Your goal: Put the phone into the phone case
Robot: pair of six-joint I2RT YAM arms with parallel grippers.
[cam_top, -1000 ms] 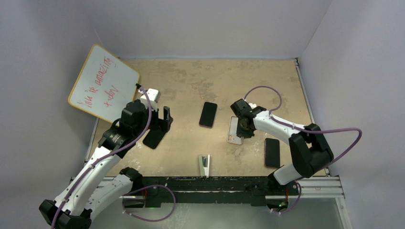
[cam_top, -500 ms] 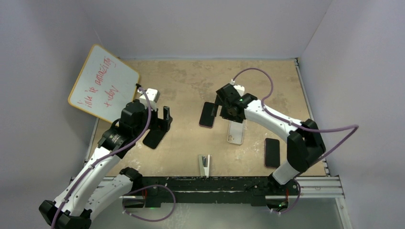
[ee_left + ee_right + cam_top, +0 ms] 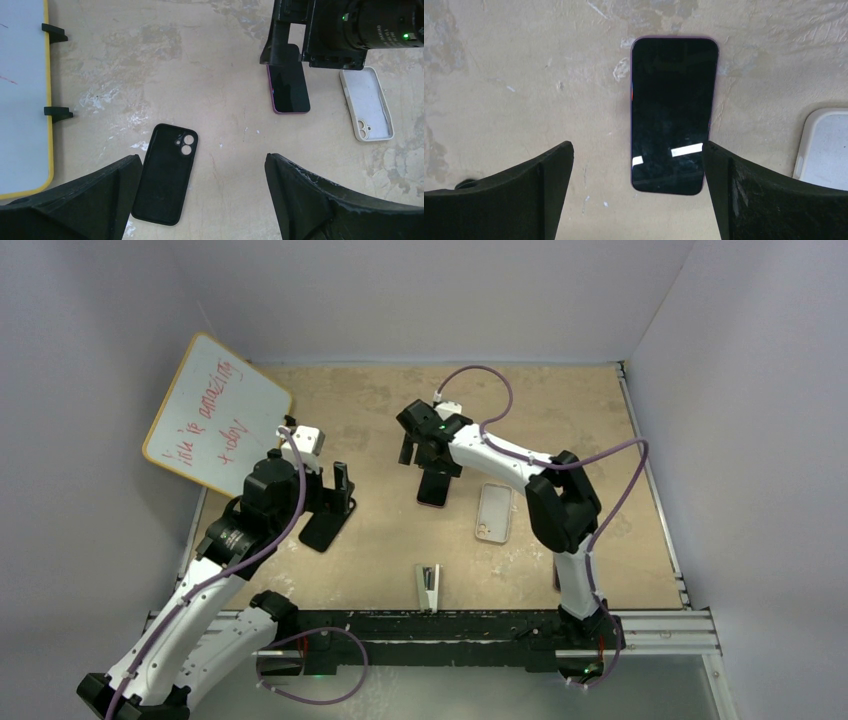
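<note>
While my right gripper [image 3: 636, 147] hung wide open, empty, above the phone [image 3: 672, 115], a crooked descent could have skidded it across the surface [image 3: 499, 75].

Phone [image 3: 433, 492]: slim black slab with a purple rim, flat on the table, dark screen up, long axis toward 12 in the top view. At its 4 o'clock, just beside yet apart: pale phone case [image 3: 494, 512], flat, open side up, camera cutout at 6. At 8 o'clock, well apart: black phone case [image 3: 322, 532], flat, slightly tilted.
</note>
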